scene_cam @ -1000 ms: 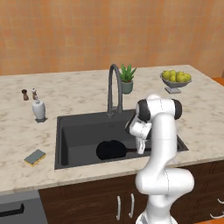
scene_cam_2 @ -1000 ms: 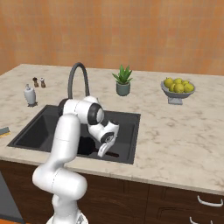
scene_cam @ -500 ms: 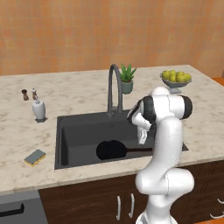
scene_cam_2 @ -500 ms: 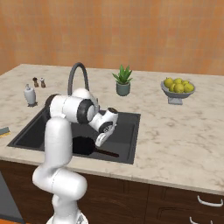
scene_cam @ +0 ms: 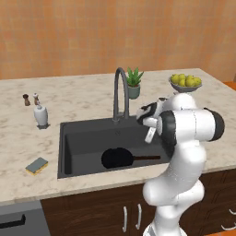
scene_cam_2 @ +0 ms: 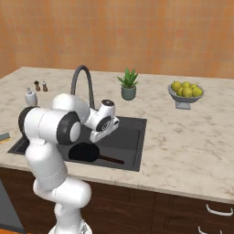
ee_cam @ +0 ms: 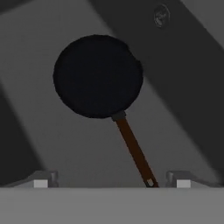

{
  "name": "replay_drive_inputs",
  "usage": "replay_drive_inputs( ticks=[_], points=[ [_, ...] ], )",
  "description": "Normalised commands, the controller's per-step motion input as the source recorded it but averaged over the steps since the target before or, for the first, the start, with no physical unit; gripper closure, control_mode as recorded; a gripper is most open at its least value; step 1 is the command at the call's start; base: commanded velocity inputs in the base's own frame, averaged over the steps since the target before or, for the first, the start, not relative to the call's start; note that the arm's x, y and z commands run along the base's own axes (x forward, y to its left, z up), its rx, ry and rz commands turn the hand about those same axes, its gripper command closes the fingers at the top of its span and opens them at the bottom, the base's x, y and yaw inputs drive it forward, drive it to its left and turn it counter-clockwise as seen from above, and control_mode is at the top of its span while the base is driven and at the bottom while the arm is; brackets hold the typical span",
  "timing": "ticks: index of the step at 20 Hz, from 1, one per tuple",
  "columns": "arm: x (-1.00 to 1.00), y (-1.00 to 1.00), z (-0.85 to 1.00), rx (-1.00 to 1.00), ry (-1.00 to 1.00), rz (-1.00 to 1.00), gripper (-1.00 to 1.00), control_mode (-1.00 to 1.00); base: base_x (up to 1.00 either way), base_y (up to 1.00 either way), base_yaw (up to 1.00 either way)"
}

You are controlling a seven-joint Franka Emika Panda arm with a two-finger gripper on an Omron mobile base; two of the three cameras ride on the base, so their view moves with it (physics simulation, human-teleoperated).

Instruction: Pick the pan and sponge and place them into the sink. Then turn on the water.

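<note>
While the pan (scene_cam: 118, 158) lies flat on the floor of the sink (scene_cam: 83, 133), its handle running toward the robot's right, the thing left to fetch is the sponge (scene_cam: 37, 166). It sits on the marble counter (scene_cam: 83, 99) just beside the sink's left rim, near the counter's front edge, a grey-blue top over a yellow layer. It looks light and soft, so I judge it will squash under the fingers rather than slip. The flat block offers two parallel long sides, and a hold across its short width, from above, seems the surest. It should need little force and should not be fragile.

In the hand view the pan (ee_cam: 98, 75) is seen from above with the handle pointing down between the two fingertips, nothing between them. The gripper (scene_cam: 148, 123) hangs over the right part of the basin, above the handle, with jaws wide apart and holding nothing; in the right base view the gripper (scene_cam_2: 106, 130) likewise stands clear of the pan (scene_cam_2: 85, 152).

Behind the sink rises the faucet (scene_cam: 120, 94), with no stream running. Farther back stand a potted plant (scene_cam: 134, 83) and a bowl of fruit (scene_cam: 185, 83); a white bottle (scene_cam: 41, 115) stands left of the basin.
</note>
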Motion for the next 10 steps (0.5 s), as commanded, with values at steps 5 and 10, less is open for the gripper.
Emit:
replay_drive_inputs(
  ticks=[5,10],
  points=[
    [-0.47,0.02,1.00,0.00,-0.08,-0.11,-1.00,-1.00,0.00,0.00,0.00],
    [-0.65,0.34,1.00,0.00,-0.16,-0.16,-1.00,-1.00,0.00,0.00,0.00]
  ],
)
